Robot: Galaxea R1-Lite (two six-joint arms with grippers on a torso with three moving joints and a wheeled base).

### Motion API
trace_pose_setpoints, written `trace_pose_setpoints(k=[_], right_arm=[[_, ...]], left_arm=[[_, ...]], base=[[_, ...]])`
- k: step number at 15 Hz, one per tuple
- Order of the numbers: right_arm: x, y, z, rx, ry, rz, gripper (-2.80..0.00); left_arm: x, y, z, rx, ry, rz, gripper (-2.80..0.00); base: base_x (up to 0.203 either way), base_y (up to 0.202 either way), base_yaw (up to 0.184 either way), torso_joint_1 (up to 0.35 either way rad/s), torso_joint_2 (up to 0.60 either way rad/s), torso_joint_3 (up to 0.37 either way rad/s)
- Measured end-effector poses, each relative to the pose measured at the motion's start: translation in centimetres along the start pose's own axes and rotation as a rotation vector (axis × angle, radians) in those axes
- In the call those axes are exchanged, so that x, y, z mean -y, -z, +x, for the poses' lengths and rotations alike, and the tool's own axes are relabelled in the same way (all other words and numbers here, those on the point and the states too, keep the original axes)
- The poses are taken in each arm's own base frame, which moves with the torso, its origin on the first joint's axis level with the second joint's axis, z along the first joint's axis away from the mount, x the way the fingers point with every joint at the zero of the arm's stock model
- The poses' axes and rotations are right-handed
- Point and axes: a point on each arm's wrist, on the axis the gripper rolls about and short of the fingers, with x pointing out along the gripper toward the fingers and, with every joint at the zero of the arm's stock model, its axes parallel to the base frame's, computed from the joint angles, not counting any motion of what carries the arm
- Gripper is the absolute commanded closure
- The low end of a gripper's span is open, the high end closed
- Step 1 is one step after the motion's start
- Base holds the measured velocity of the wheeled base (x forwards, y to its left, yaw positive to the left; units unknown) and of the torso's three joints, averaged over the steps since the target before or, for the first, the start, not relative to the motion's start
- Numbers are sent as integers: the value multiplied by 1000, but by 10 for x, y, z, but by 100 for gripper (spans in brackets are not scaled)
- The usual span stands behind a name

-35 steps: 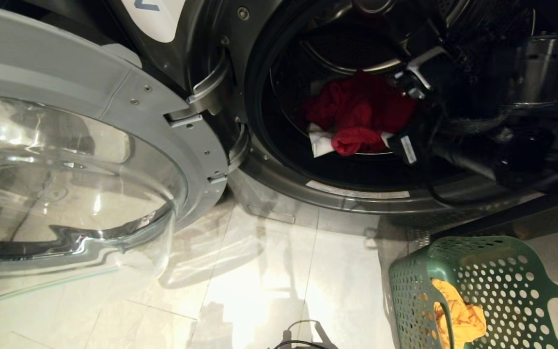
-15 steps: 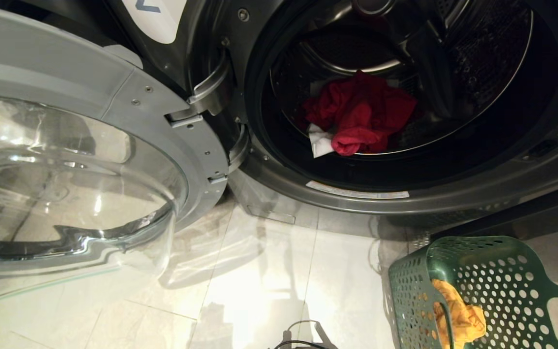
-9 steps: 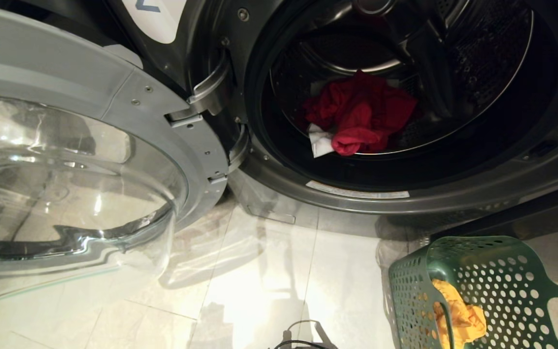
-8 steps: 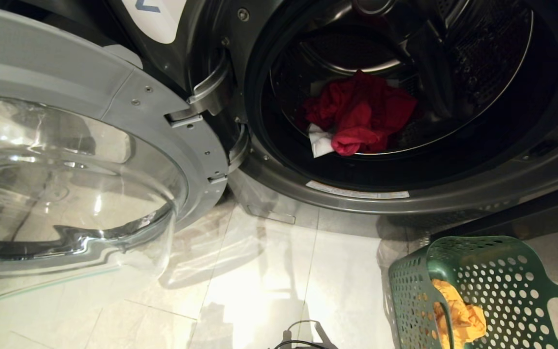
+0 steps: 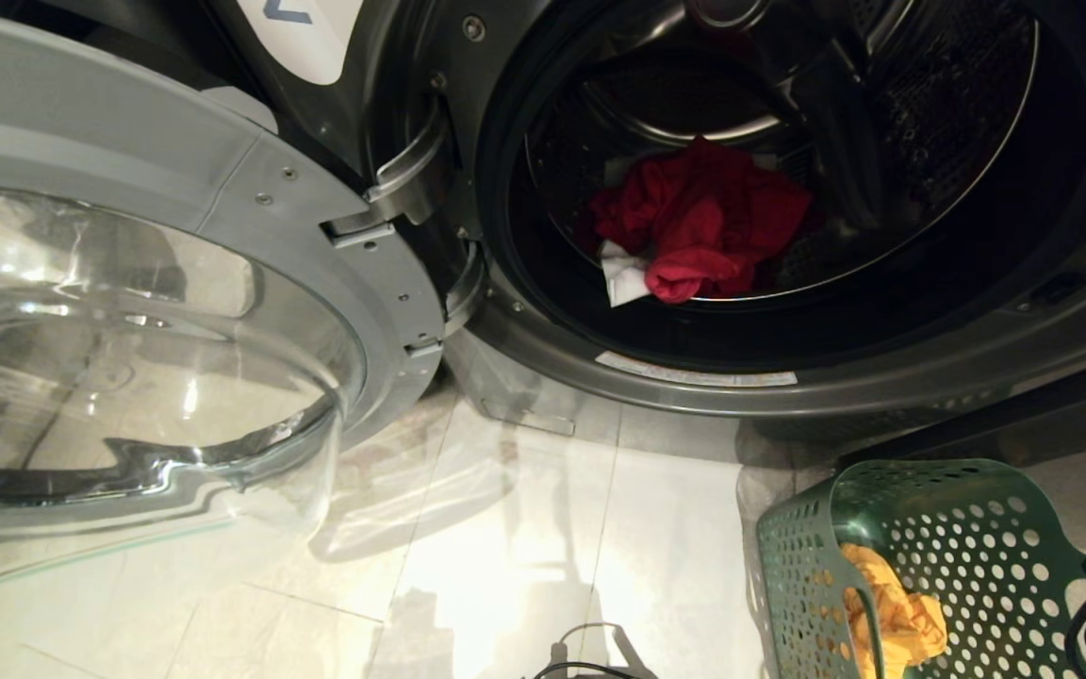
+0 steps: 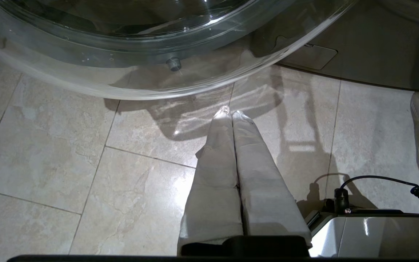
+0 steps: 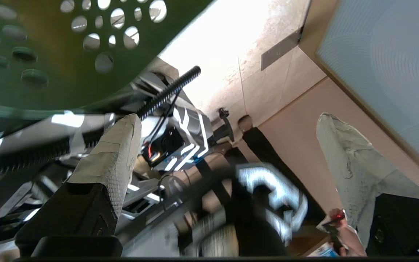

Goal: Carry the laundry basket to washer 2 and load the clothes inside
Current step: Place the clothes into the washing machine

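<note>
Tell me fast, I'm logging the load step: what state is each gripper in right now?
Left gripper: shut, holding nothing, parked over the floor tiles.
Right gripper: open, empty, beside the laundry basket.

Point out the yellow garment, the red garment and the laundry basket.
yellow garment [image 5: 892,613]: head view, middle of the crumpled bundle in the basket.
red garment [image 5: 699,222]: head view, centre of the heap inside the drum.
laundry basket [image 5: 977,542]: head view, perforated inner wall.
</note>
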Motion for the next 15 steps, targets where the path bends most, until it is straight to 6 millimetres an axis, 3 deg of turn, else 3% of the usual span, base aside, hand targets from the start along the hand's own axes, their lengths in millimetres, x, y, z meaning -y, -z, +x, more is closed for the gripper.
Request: trace_pose_setpoints(k=[4, 7, 15], right_arm=[[-7, -44, 60, 19, -30, -99, -280], [-12, -74, 101, 100, -100, -278, -280], [-37, -91, 157, 50, -186, -550, -280]], left_arm=[[0, 0, 0, 0, 0, 0, 0], [0, 0, 0, 0, 0, 0, 0], [0, 0, 0, 0, 0, 0, 0]], base=[[0, 0, 0, 0, 0, 0], [0, 0, 0, 0, 0, 0], [0, 0, 0, 0, 0, 0]])
